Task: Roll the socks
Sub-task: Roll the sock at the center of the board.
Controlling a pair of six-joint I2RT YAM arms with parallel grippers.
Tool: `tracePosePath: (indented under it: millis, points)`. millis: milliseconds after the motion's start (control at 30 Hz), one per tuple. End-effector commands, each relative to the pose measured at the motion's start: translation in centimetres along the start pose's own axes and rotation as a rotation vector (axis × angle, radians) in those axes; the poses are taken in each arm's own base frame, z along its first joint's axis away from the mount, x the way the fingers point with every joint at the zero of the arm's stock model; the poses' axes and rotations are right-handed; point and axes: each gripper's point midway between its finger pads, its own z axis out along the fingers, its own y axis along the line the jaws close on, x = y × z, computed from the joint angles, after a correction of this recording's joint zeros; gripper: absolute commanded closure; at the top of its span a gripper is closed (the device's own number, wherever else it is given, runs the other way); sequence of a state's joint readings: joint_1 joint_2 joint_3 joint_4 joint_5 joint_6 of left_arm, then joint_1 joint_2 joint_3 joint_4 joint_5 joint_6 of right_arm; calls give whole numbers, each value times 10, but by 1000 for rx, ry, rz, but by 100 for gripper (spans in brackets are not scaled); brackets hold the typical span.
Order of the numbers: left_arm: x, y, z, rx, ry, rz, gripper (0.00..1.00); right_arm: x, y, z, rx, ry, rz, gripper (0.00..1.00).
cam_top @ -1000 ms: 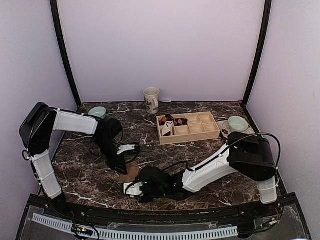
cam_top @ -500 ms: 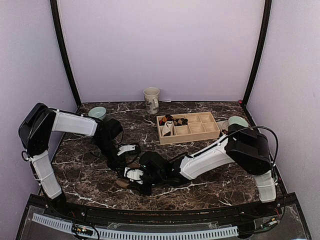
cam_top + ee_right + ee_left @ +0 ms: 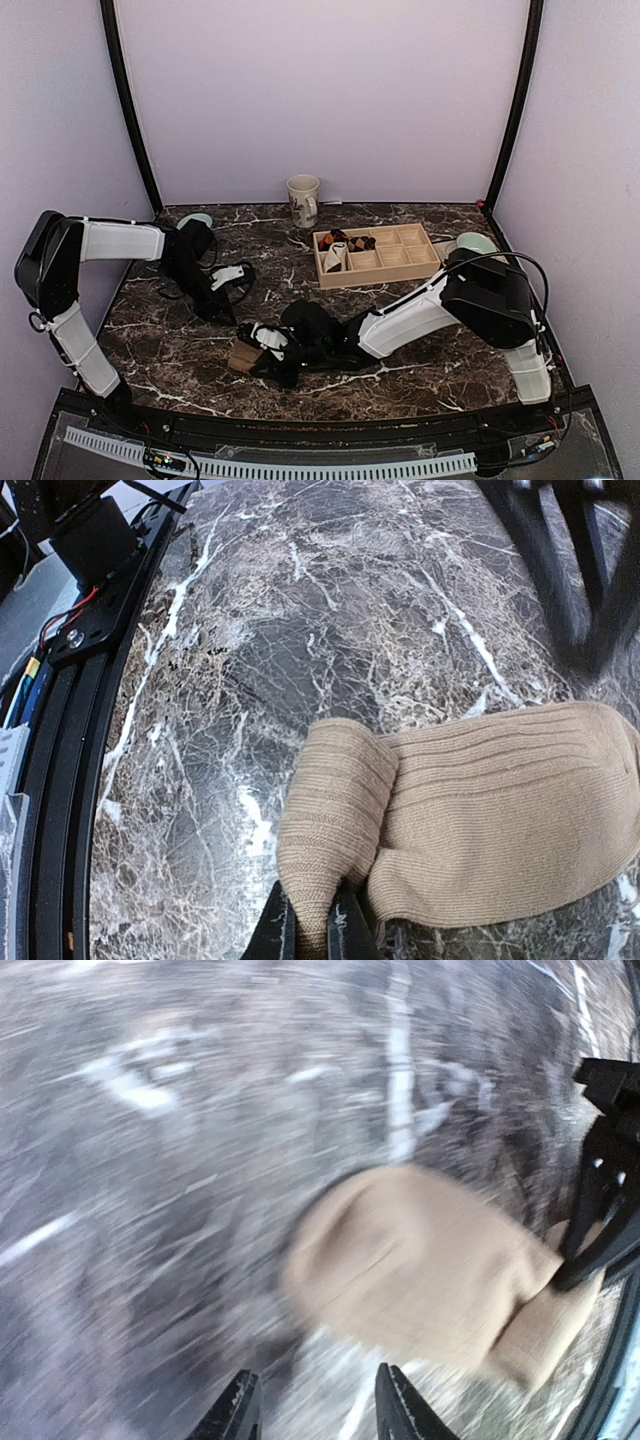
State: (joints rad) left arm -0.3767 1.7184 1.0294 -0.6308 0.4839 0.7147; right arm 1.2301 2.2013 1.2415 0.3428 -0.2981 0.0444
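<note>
The plain tan sock (image 3: 500, 800) lies on the dark marble table near the front, with one end folded over on itself. My right gripper (image 3: 312, 932) is shut on that folded end; from above it (image 3: 255, 352) sits at the sock's (image 3: 238, 356) right side. My left gripper (image 3: 315, 1410) is open and holds nothing, a short way back from the sock (image 3: 420, 1270). From above it (image 3: 222, 308) hangs up and left of the sock. A dark bundle with light checks (image 3: 347, 240) lies in the wooden tray's back left corner.
The wooden tray (image 3: 400, 262) with compartments stands at the centre right and also holds a small white roll (image 3: 335, 258). A mug (image 3: 303, 200) is at the back. Pale green bowls sit at the back left (image 3: 196, 221) and far right (image 3: 475, 246).
My left gripper has let go, opened and pulled back up and left, away from the sock. My right gripper has stayed shut on the sock's folded end.
</note>
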Motion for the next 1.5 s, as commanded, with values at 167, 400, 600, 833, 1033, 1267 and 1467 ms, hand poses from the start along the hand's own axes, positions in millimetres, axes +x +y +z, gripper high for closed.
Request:
tracePosePath:
  millis: [167,400,600,833,1033,1267,1467]
  points:
    - [43,-7,-30,-15,-6,2,58,187,7,-5,-5,547,336,100]
    - [62,-39,-30,25,-24,71,61,197,5,-5,-28,639,411,100]
    - [75,-55,-38,-53,-57,193,63,213,-7,-9,-22,696,542,100]
    - [66,-89,-32,-72,-70,448,57,230,-4,-13,-12,773,660,100]
    - [66,-105,-9,-78,22,619,50,232,-4,-12,1,797,716,100]
    - [49,-102,5,-182,39,714,41,225,-2,-7,4,757,796,100]
    - [53,-104,18,-190,77,758,49,221,-3,-2,3,749,819,100]
